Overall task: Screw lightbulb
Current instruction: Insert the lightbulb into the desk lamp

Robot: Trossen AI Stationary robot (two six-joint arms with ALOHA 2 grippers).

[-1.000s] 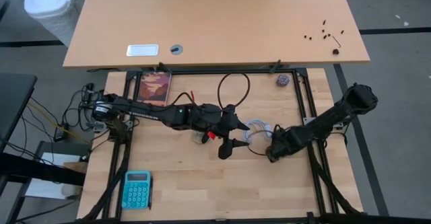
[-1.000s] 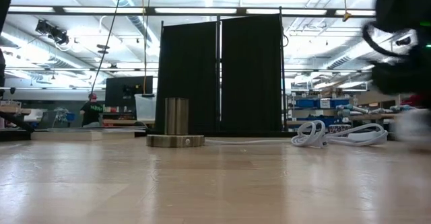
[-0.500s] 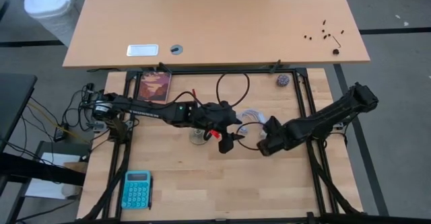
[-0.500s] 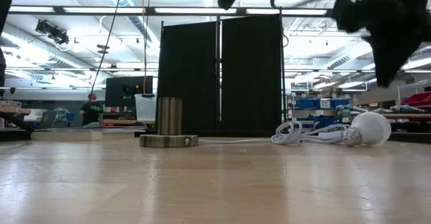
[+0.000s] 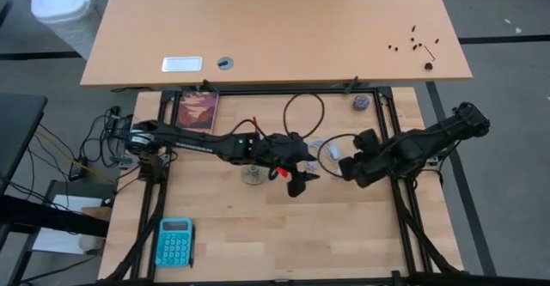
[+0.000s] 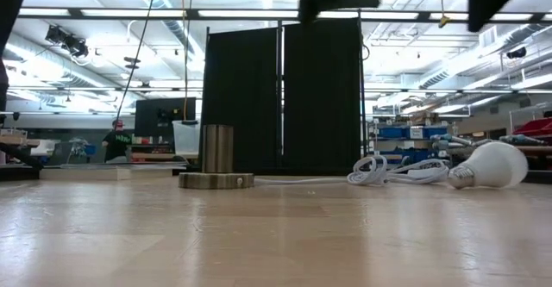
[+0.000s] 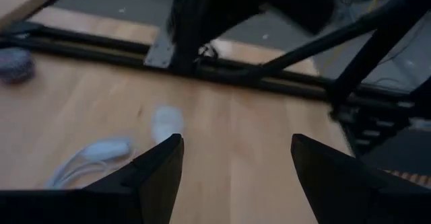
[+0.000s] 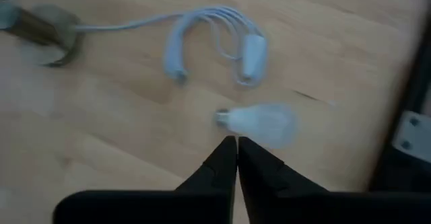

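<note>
We see the small white pear-shaped lightbulb w/ silvery screw base (image 6: pixel 490 165) lying on its side on the light wooden slatted table (image 5: pixel 284 234), not held by anything. In the low view its base points toward the bundled white cord (image 6: pixel 397 170), which lies just beside it. The round metallic socket disc w/ short upright cylinder (image 6: pixel 216 159) stands well apart from the lightbulb, on the other side of the cord.

The right gripper (image 8: pixel 237 150) hangs above the lightbulb (image 8: pixel 259 122), its two dark fingers nearly together w/ only a thin slit between, nothing clamped. In the high view the right gripper (image 5: pixel 354 161) is just beside the lightbulb (image 5: pixel 335 149).

The left gripper (image 7: pixel 236 167) has its fingers clearly apart, empty, also raised over the table. In the high view the left gripper (image 5: pixel 302 179) is near the lightbulb, btw. it and the socket disc (image 5: pixel 253 176).

A teal calculator (image 5: pixel 174 241) and a small purplish-grey ball (image 5: pixel 360 102) lie well apart from the lightbulb.
</note>
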